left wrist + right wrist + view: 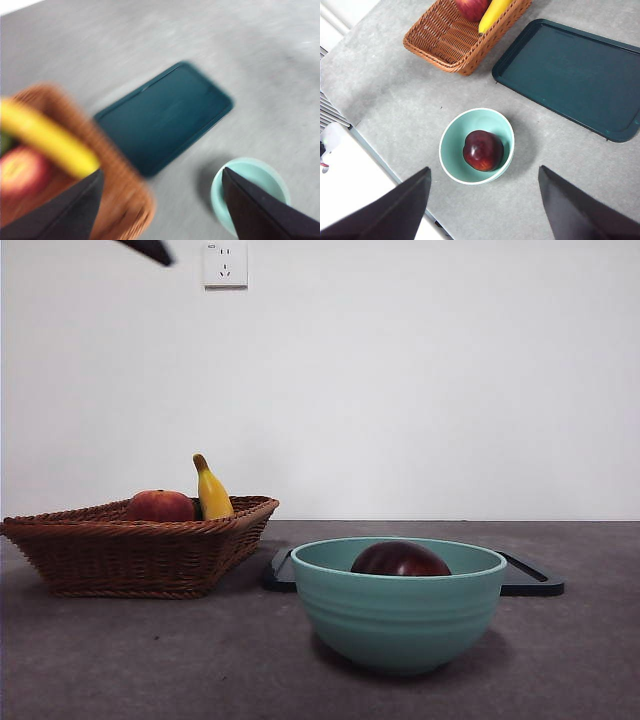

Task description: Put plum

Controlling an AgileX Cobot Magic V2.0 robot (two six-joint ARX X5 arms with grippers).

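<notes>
plum [482, 150]: dark maroon, sits inside teal bowl [451, 145], nothing touching it
bowl: on grey counter [400, 105], just in front of dark tray [570, 75]
basket [450, 40]: wicker, holds red fruit [471, 7] + banana [492, 15]
left hand [160, 200]: jaws apart, empty, above basket/bowl, view blurred
right hand [482, 205]: jaws apart, empty, high over bowl

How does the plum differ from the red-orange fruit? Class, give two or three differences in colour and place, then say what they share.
The plum is dark maroon, almost black; the red-orange fruit is brighter. The plum lies alone in the teal bowl; the red-orange fruit sits in the wicker basket beside a banana. Both are round and smooth, and neither gripper holds them.
</notes>
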